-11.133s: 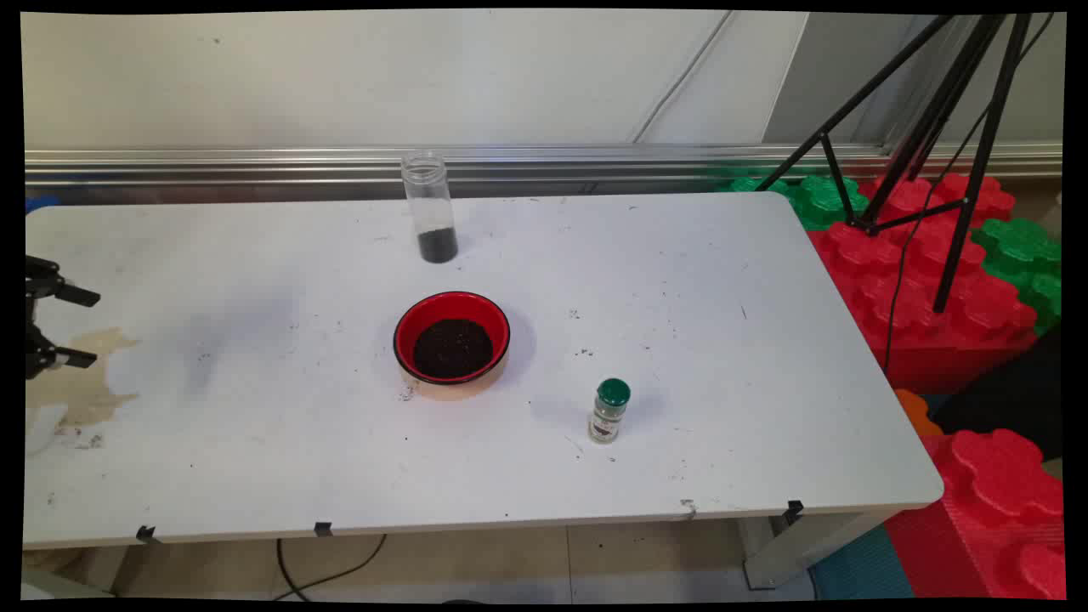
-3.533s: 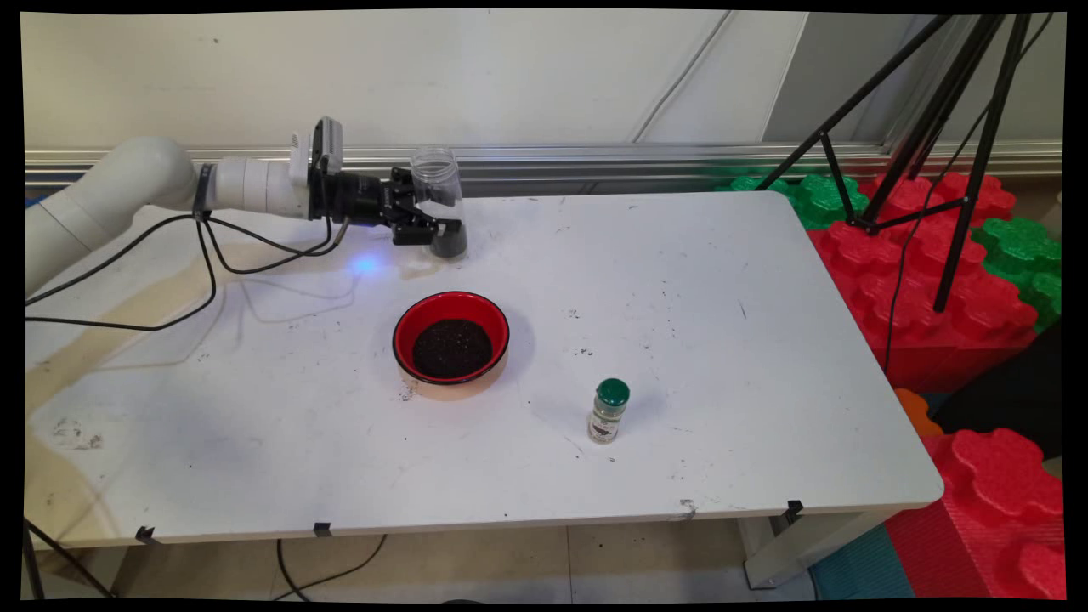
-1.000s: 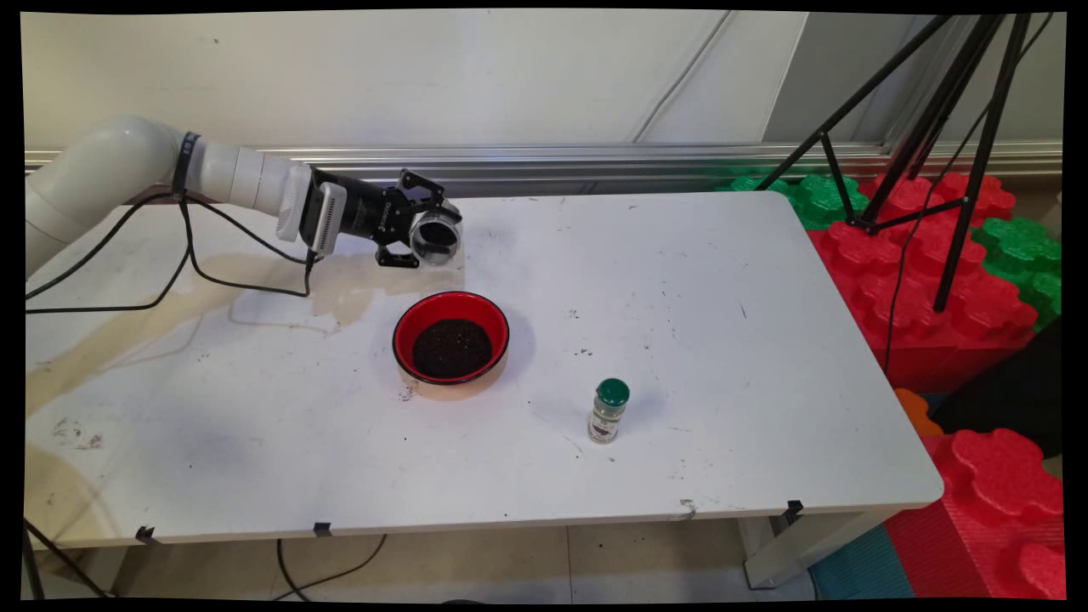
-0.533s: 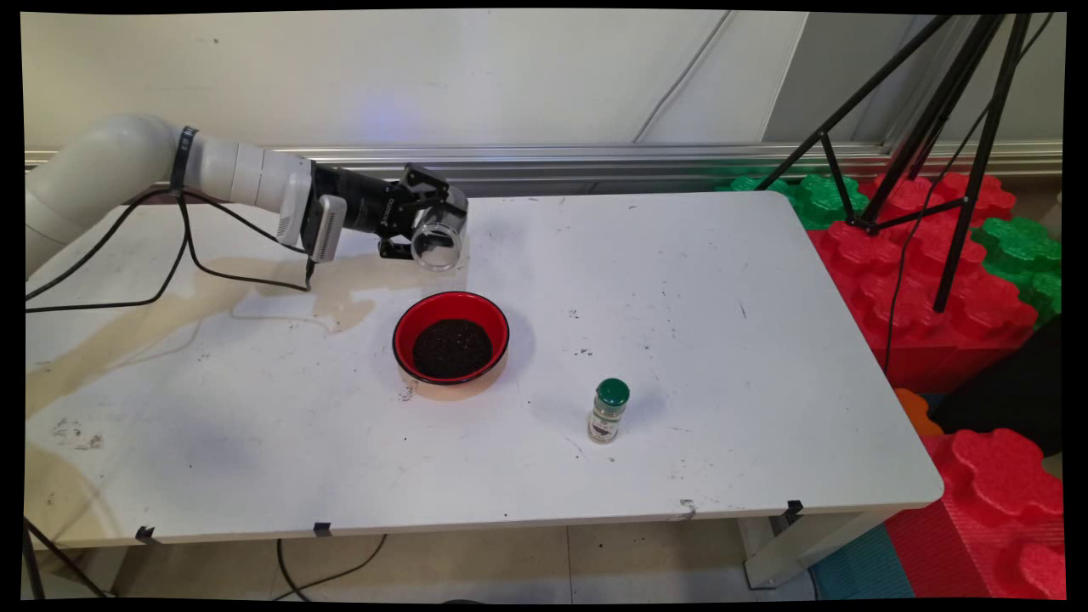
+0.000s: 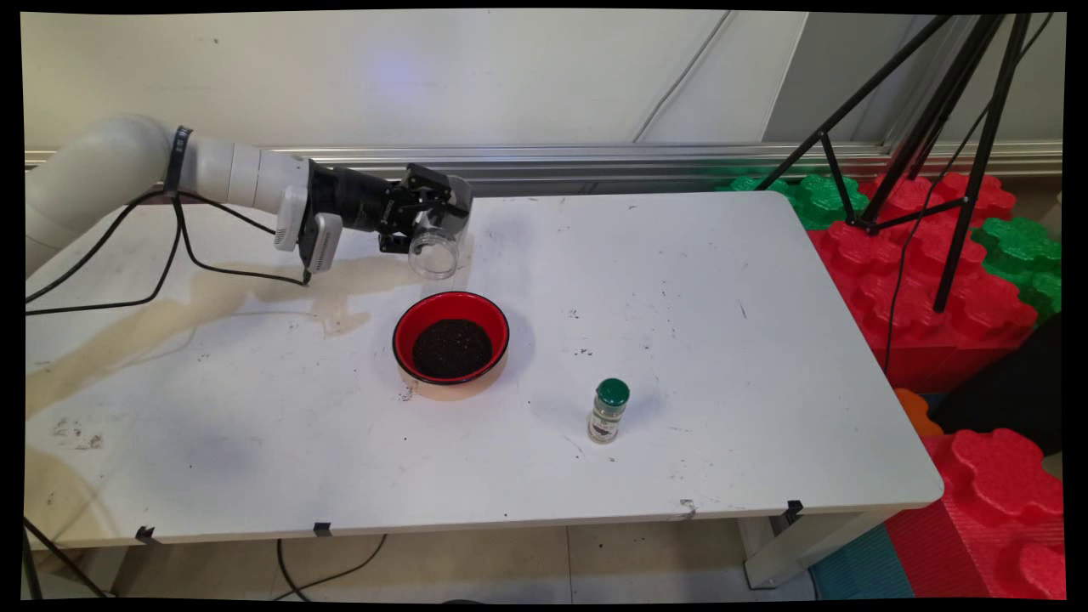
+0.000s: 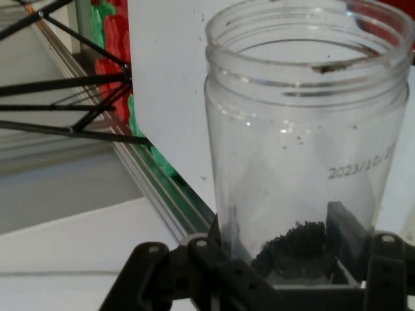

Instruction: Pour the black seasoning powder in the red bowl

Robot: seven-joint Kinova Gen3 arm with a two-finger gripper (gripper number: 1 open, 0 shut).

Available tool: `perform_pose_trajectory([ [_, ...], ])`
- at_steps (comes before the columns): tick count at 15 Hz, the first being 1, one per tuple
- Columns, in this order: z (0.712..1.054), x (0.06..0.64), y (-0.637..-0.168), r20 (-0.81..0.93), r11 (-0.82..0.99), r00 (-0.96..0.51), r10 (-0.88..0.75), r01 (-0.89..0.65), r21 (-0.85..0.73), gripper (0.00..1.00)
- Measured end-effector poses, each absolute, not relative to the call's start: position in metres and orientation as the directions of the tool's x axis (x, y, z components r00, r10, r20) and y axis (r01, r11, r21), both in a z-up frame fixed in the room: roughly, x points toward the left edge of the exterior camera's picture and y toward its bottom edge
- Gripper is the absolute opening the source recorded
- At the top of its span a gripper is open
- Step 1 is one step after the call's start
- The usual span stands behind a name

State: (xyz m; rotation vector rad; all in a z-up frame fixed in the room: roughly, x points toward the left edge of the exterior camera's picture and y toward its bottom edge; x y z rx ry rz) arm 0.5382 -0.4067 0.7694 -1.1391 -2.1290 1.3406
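Observation:
My gripper (image 5: 427,214) is shut on a clear plastic jar (image 5: 437,240), held above the table's back middle. The jar is tipped over, its open mouth slanting down toward the near side, just behind a red bowl (image 5: 451,338) full of dark grains. In the hand view the jar (image 6: 305,149) fills the right half of the picture, and a small heap of dark grains (image 6: 292,243) lies at its base between the fingers (image 6: 342,227). A few specks cling near the jar's rim. Nothing is seen falling from the mouth.
A small spice bottle with a green cap (image 5: 609,412) stands right of and nearer than the bowl. The arm's brownish shadow (image 5: 170,306) spreads over the table's left side under hanging black cables (image 5: 183,255). Red and green foam blocks (image 5: 935,280) and a black tripod (image 5: 926,127) stand off the right edge.
The arm came in from the left, closed on the jar and lifted it. In the last second the hand rolled on, swinging the jar's mouth further downward toward the bowl.

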Motion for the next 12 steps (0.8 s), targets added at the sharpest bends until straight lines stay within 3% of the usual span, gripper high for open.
perform_pose_trajectory([
  [12,0.774,0.529,-0.388,-0.307,0.002,-0.495,0.813,0.528,-0.849,0.0],
])
